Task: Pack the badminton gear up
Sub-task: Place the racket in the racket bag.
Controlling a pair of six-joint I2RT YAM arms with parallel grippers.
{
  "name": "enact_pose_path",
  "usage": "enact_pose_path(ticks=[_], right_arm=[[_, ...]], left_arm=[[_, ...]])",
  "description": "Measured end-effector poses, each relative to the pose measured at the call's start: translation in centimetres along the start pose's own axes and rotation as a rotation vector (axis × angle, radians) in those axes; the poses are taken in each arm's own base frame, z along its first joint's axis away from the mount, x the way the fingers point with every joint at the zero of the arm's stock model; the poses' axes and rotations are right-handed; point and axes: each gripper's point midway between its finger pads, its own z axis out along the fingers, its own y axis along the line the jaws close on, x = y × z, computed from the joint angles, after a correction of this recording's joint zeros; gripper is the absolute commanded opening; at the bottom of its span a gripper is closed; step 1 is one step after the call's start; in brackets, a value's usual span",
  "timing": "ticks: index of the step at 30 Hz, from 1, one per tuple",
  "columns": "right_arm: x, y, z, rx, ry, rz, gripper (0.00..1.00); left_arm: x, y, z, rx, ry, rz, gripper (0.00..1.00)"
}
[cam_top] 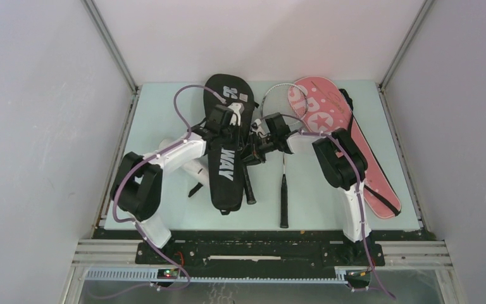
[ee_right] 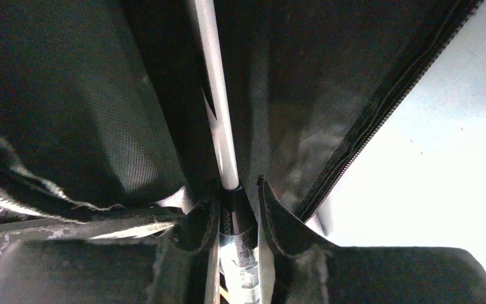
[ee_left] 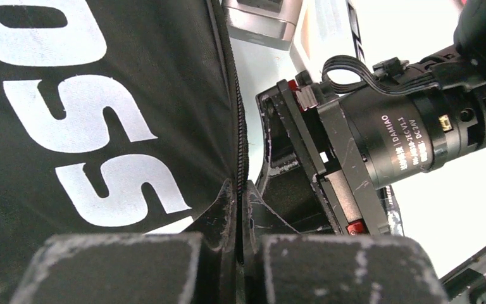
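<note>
The black "CROSSWAY" racket cover (cam_top: 224, 158) lies lengthwise left of centre. My left gripper (cam_top: 239, 117) (ee_left: 240, 212) is shut on its zipper edge (ee_left: 239, 126). A racket lies partly inside this cover, its black handle (cam_top: 249, 189) sticking out toward me. My right gripper (cam_top: 261, 144) (ee_right: 237, 212) is shut on the top of that racket's black handle, just below the white shaft (ee_right: 218, 107), which runs between the cover's black fabric layers (ee_right: 88, 114). A white-framed racket (cam_top: 283, 183) lies to the right, its head (cam_top: 280, 98) next to the pink "SPORT" racket cover (cam_top: 354, 145). The long white tube (cam_top: 195, 170) lies under my left arm.
The two wrists are close together; the right arm's motor housing (ee_left: 405, 126) fills the right of the left wrist view. Grey walls enclose the table on both sides and behind. The pink cover's black strap (cam_top: 362, 168) runs along it near the table's right edge.
</note>
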Motion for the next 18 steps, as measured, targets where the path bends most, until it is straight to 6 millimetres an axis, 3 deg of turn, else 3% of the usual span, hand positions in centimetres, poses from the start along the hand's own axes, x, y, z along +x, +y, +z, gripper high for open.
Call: enact_pose_path(ticks=[7, 10, 13, 18], right_arm=[[-0.4, -0.1, 0.6, -0.013, 0.047, 0.011, 0.08], [-0.4, 0.4, 1.1, -0.018, 0.075, 0.017, 0.08], [-0.5, 0.6, 0.7, -0.019, 0.083, 0.029, 0.08], [-0.3, -0.6, 0.1, 0.012, 0.060, 0.032, 0.08]], left_arm=[[-0.2, 0.4, -0.1, 0.053, -0.053, -0.070, 0.00], [-1.6, -1.2, -0.5, 0.138, -0.101, -0.094, 0.00], [-2.1, -1.5, -0.8, 0.173, -0.125, -0.144, 0.00], [-4.1, -4.2, -1.1, 0.314, -0.180, -0.207, 0.00]])
